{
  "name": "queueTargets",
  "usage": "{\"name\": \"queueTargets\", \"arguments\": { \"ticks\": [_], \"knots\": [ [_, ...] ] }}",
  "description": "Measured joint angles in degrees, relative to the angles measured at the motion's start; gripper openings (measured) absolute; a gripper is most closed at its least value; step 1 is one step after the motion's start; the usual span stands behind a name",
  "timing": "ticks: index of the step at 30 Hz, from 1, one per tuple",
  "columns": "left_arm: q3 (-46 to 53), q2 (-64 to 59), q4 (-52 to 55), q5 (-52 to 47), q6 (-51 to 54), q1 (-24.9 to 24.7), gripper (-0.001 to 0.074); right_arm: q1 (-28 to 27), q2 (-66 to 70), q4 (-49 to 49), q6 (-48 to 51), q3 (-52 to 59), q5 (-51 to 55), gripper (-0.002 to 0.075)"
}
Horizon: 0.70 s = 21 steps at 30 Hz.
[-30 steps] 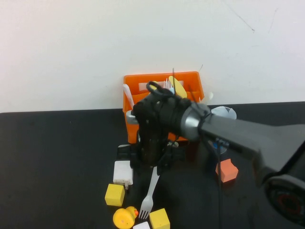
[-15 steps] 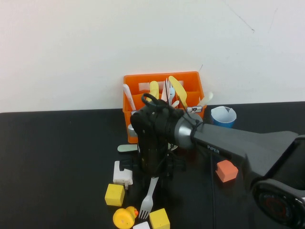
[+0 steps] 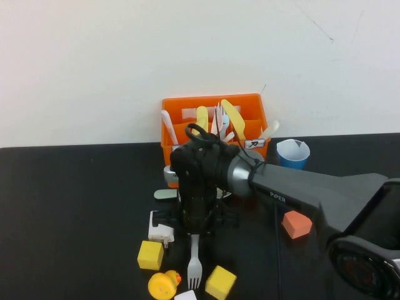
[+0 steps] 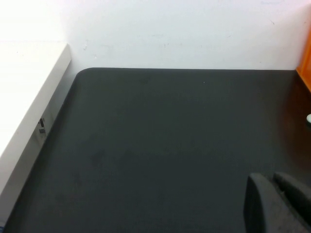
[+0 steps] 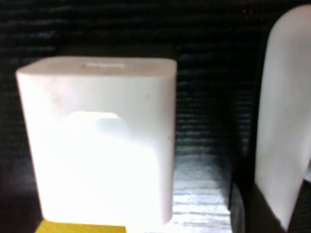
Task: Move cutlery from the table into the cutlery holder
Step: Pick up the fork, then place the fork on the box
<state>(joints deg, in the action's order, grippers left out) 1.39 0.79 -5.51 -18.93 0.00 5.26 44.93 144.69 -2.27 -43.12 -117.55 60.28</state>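
My right gripper (image 3: 194,229) reaches down in front of the orange cutlery holder (image 3: 212,119) and is shut on the handle of the light grey fork (image 3: 194,265), whose tines point toward the table's front edge. In the right wrist view the fork handle (image 5: 285,111) runs down between the dark fingers (image 5: 242,209). The handle of the mint-green spoon (image 3: 164,194) peeks out left of the gripper; its bowl is partly hidden under it. The holder holds several yellow and white utensils. My left gripper (image 4: 272,182) is shut and empty over bare black table (image 4: 160,136), out of the high view.
A white charger block (image 3: 160,226) lies just left of the gripper, and fills the right wrist view (image 5: 102,141). Yellow cubes (image 3: 150,255) (image 3: 221,281) and a yellow duck (image 3: 164,284) flank the fork tines. An orange cube (image 3: 297,224) and blue cup (image 3: 292,152) are right.
My right gripper came down from the holder's front onto the fork handle. The fork swung from tilted to straight, and the yellow cube beside its tines shifted right.
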Motion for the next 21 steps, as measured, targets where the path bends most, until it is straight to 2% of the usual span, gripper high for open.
{"name": "queueTargets", "arguments": {
  "ticks": [12,16,21],
  "knots": [
    [0.0,0.0,0.0,0.0,0.0,0.0,-0.0001,3.9,-6.3,7.2,7.0,0.1,-0.4,0.0144],
    [0.0,0.0,0.0,-0.1,0.0,0.0,-0.0001,5.2,-9.8,9.8,9.2,0.9,-4.7,0.0144],
    [0.0,0.0,0.0,-0.1,0.0,0.0,-0.0001,6.6,-16.6,11.8,11.6,7.4,-15.8,0.0144]
  ]
}}
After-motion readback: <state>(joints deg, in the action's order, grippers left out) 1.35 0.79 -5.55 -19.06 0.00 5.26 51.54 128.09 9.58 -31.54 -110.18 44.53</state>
